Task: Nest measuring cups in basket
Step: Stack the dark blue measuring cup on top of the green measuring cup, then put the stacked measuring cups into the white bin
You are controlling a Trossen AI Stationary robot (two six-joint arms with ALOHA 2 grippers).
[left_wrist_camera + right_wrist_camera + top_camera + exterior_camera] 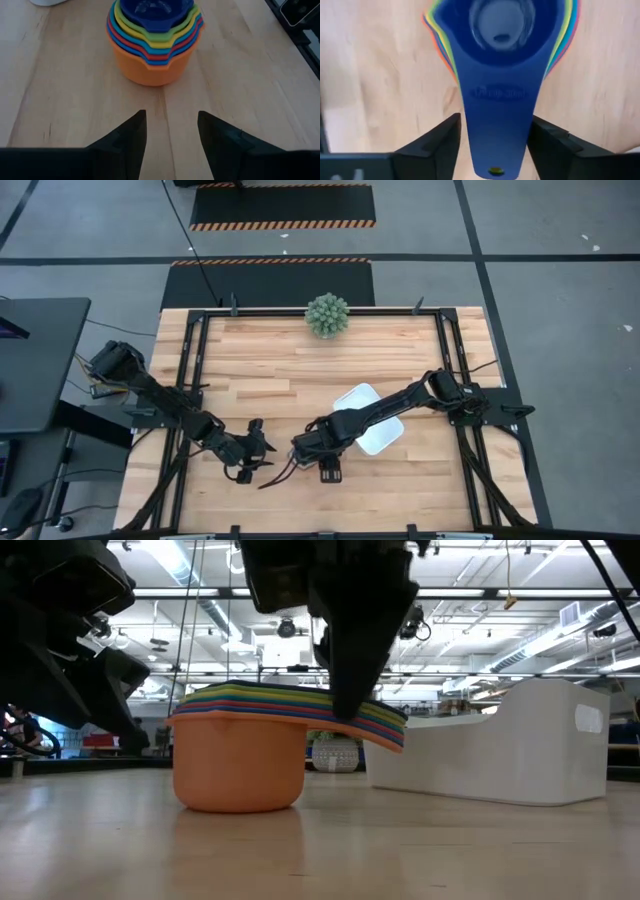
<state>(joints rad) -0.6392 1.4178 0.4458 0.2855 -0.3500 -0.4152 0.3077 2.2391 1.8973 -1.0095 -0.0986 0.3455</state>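
The cups (pixel 250 755) sit nested in one stack on the worktop (pixel 300 360), the orange one outermost at the bottom and the dark blue one innermost on top, their flat handles fanned together and pointing toward the basket (pixel 500 750). The stack stands outside the basket, near its side but apart from it, at the front middle of the worktop. In the high view the basket (pixel 385 435) lies right of centre, partly under the right arm. The right end effector (pixel 495 145) hangs over the stack's handles, its two fingers (pixel 437 142) spread to either side of the dark blue handle (pixel 497 115), with a little gap on each side, so the handle lies between them unclamped. In the low view that arm comes down from above onto the handle end of the stack. The left end effector (pixel 170 135) waits just beside the stack on the far side from the basket, low over the wood, fingers (pixel 127 140) apart and holding nothing, pointed at the orange cup (pixel 150 70). A green spiky ball plant (pixel 327 315) stands at the back edge of the worktop, well apart from everything else.
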